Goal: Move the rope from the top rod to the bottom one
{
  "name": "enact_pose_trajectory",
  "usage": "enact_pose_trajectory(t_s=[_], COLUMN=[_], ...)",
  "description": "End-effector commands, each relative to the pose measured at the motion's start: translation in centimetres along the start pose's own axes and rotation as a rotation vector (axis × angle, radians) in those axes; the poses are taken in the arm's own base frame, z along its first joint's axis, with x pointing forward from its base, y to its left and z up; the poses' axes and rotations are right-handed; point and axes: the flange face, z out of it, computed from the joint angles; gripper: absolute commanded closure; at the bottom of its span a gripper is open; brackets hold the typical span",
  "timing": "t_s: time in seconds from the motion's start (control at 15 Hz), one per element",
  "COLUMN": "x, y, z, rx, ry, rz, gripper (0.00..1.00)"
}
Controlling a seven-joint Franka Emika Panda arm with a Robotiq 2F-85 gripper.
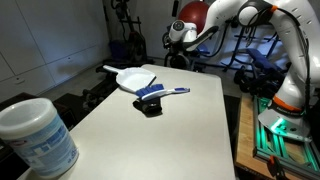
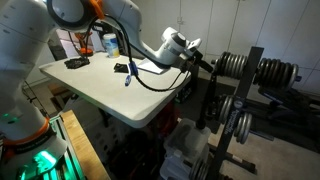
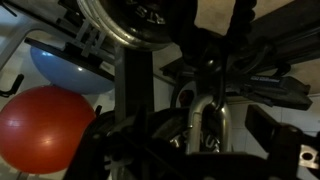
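In an exterior view the arm [image 1: 296, 55] reaches past the 12 o'clock edge of the table [image 1: 190, 125], and its tip ends in front of a red ball [image 1: 192, 12]. A white dustpan [image 1: 130, 76] and a blue brush [image 1: 165, 93] lie toward 12 o'clock on the table. A tub [image 1: 35, 135] stands at 7 o'clock. We cannot make out the rope here, nor how the jaws stand.

In an exterior view the arm [image 2: 172, 44] stretches over the table toward 3 o'clock. Its tip sits close against the upper part of a weight rack [image 2: 215, 105] loaded with plates [image 2: 232, 65]. The rope is too small to tell, and the jaws are lost against the dark rack.

The wrist view is dim. A metal ring [image 3: 205, 118] sits near the centre, and a dark strand [image 3: 238, 25] comes down from 1 o'clock. We judge these to be the rope and its fitting, hanging among the rack's bars. A blue ball [image 3: 60, 65] shows at 10 o'clock. The jaws are spread wide and hold nothing.

We expect the rope to be light and limp, so it will sag and swing, and only the ring will be stiff. The best hold is probably close to the ring or loop, where it hangs from the rod, because a loose length could slip or snag on the plates.
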Motion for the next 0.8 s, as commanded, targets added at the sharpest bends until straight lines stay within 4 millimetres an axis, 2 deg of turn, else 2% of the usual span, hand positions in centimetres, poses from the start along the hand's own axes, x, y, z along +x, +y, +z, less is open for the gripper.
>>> enact_pose_trajectory(t_s=[0.0, 0.33, 0.47, 0.53, 0.67, 0.73], x=[-0.51, -0.43, -0.28, -0.23, -0.09, -0.03], y=[-1.18, -1.92, -1.9, -1.89, -1.93, -2.01], z=[0.37, 0.42, 0.56, 0.62, 0.62, 0.64], rx=[0.019, 0.035, 0.032, 0.029, 0.034, 0.036], ry=[-0.005, 0.008, 0.014, 0.019, 0.022, 0.033], rz=[0.014, 0.035, 0.045, 0.049, 0.06, 0.071], gripper=[0.0, 0.05, 0.12, 0.19, 0.25, 0.34])
